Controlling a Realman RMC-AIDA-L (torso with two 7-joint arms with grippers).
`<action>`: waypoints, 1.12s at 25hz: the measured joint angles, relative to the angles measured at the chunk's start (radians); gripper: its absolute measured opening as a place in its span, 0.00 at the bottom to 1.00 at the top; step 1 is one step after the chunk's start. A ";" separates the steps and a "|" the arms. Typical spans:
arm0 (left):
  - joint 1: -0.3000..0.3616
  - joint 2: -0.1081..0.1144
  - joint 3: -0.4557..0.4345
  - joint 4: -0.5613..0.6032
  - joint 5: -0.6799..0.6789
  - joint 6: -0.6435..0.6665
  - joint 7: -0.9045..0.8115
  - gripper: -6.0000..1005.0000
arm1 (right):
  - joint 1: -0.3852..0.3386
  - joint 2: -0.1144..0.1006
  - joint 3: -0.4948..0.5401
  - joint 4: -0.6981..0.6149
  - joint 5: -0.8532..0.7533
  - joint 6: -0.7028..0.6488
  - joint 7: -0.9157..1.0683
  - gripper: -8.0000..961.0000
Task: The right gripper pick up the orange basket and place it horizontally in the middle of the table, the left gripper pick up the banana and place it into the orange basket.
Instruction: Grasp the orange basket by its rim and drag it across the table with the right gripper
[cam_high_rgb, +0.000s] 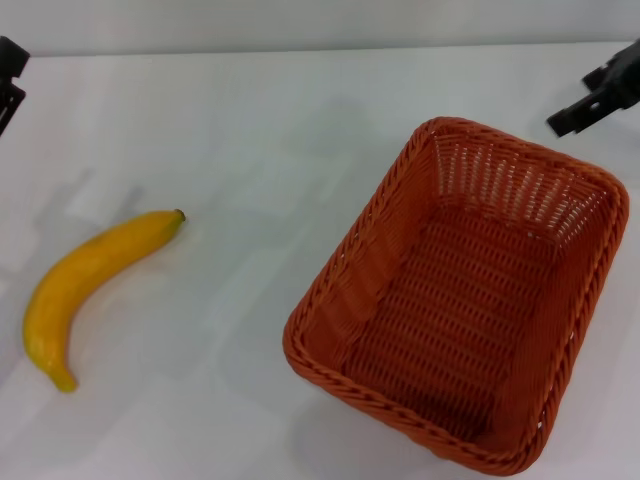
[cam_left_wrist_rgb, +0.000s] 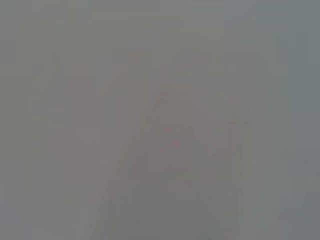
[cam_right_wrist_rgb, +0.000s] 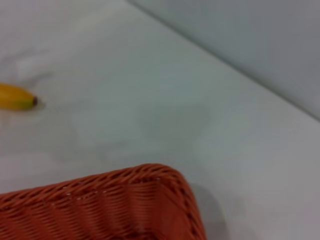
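The orange basket (cam_high_rgb: 470, 300) stands empty on the right half of the white table (cam_high_rgb: 250, 130), turned at an angle. Its braided rim corner (cam_right_wrist_rgb: 150, 172) fills the lower part of the right wrist view. The banana (cam_high_rgb: 90, 275) lies on the table at the left, its dark stem tip pointing toward the middle; its tip end (cam_right_wrist_rgb: 17, 97) also shows in the right wrist view. My right gripper (cam_high_rgb: 597, 95) hovers at the far right edge, beyond the basket's far corner, touching nothing. My left gripper (cam_high_rgb: 8, 70) sits at the far left edge, well behind the banana.
The table's far edge (cam_high_rgb: 320, 48) meets a pale wall. The left wrist view shows only a blank grey surface. Bare tabletop lies between the banana and the basket.
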 joint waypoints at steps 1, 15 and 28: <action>0.000 0.000 0.000 0.000 0.002 -0.001 0.000 0.75 | 0.017 0.003 -0.005 0.025 -0.012 -0.004 0.000 0.88; 0.009 0.001 0.000 0.002 0.004 -0.001 0.005 0.75 | 0.122 0.028 -0.103 0.263 -0.121 -0.145 0.022 0.88; 0.010 0.001 0.000 0.003 0.023 0.006 0.017 0.75 | 0.154 0.085 -0.177 0.349 -0.211 -0.251 0.022 0.88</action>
